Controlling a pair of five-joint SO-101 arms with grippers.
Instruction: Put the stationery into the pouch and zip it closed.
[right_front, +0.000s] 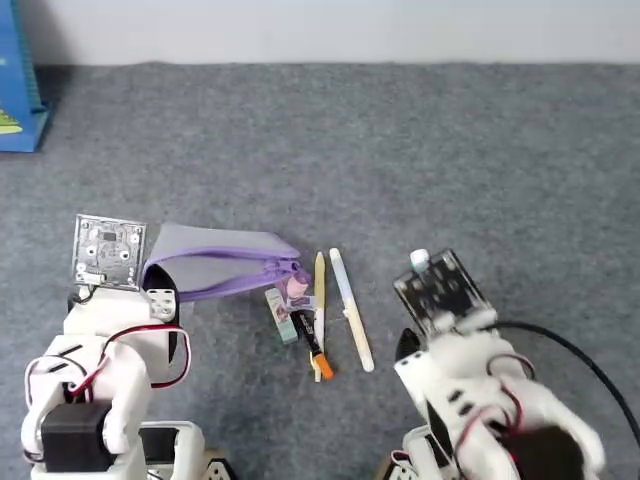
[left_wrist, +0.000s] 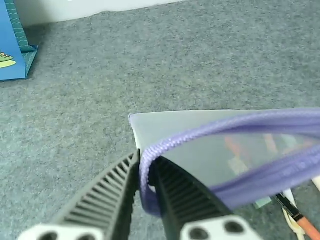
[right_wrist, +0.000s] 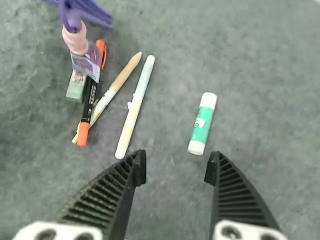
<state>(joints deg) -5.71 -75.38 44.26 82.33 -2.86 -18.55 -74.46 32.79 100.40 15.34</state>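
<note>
At the pouch's (left_wrist: 200, 145) corner, the left gripper (left_wrist: 145, 167) is clenched on the purple zip edge, and the mouth gapes. Over bare carpet (right_front: 450, 150) the right gripper (right_wrist: 175, 162) hangs released, fingers spread, with a glue stick (right_wrist: 202, 123) just ahead. A yellow pen (right_wrist: 120, 82), a marker (right_wrist: 89, 102) and a pale highlighter (right_wrist: 134, 107) lie bunched by the pouch's zip end. Open carpet runs to the wall, with a blue box (right_front: 15, 90) in the far corner. Both arms crouch folded at the near edge.

Open grey pouch (right_front: 215, 250) with purple zip lies beside loose stationery (right_front: 350, 310).
</note>
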